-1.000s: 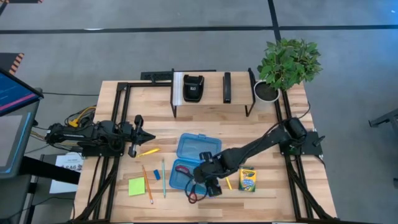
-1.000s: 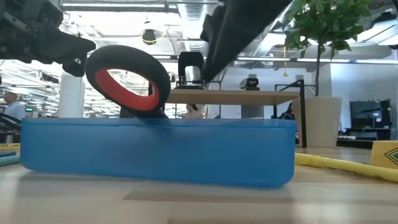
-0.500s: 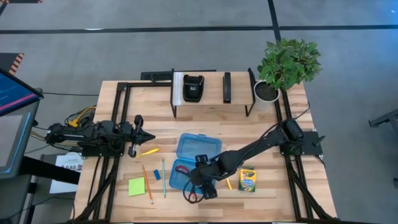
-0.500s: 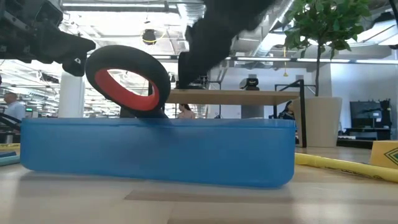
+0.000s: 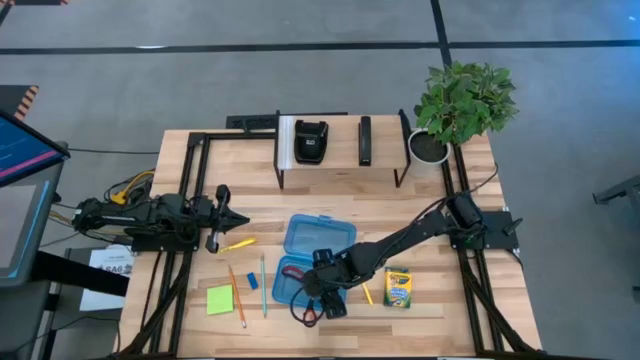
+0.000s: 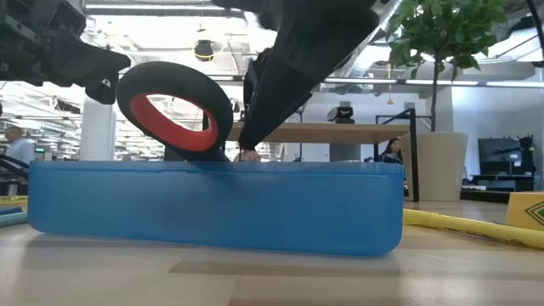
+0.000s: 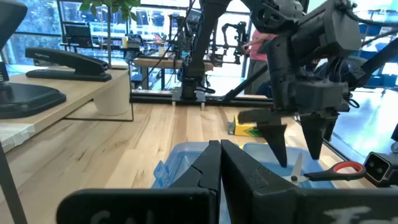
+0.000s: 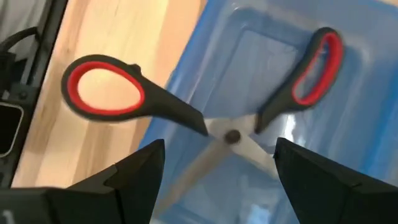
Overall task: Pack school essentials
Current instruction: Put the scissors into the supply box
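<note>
Right gripper point(image 5: 322, 301) hangs with fingers spread wide over the red-handled scissors point(image 8: 211, 106), which lie loose across the blue case's point(image 6: 212, 208) rim.

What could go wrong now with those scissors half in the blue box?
The scissors lie spread open across the blue case rim, one red handle out over the table, so they might tip out or block the lid. The right gripper hovers open just above them and may knock them when it moves.

R arm's fingers point(image 5: 322, 303) now wider, lower and nearer the scissors point(image 5: 305, 303).
</note>
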`<action>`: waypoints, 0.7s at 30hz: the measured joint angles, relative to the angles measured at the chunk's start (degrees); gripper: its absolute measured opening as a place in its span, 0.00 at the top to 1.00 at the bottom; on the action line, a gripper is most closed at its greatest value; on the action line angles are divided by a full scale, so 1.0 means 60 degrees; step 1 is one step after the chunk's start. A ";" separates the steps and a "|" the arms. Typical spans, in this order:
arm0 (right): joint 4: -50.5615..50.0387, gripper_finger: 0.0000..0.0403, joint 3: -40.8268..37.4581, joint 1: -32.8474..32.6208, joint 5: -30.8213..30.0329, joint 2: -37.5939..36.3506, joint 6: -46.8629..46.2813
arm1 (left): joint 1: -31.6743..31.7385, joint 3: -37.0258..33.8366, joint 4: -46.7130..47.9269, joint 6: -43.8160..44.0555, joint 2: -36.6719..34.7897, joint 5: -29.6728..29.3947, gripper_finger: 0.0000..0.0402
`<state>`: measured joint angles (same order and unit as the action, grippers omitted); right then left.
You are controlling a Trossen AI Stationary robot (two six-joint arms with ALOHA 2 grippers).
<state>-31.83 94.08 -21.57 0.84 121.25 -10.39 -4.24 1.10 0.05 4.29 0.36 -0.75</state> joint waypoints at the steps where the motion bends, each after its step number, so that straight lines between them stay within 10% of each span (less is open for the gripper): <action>1: -0.0068 0.20 -0.0010 0.0000 0.0066 0.0030 -0.0029 | -0.0001 0.0000 0.0000 0.0000 0.0004 0.0003 1.00; 21: 0.0123 0.20 -0.0006 0.0187 0.0136 -0.0004 0.0060 | 0.0000 0.0000 0.0000 0.0000 0.0004 0.0007 1.00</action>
<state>-31.09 94.04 -20.45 1.65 121.23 -10.02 -4.24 1.10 0.05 4.29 0.38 -0.71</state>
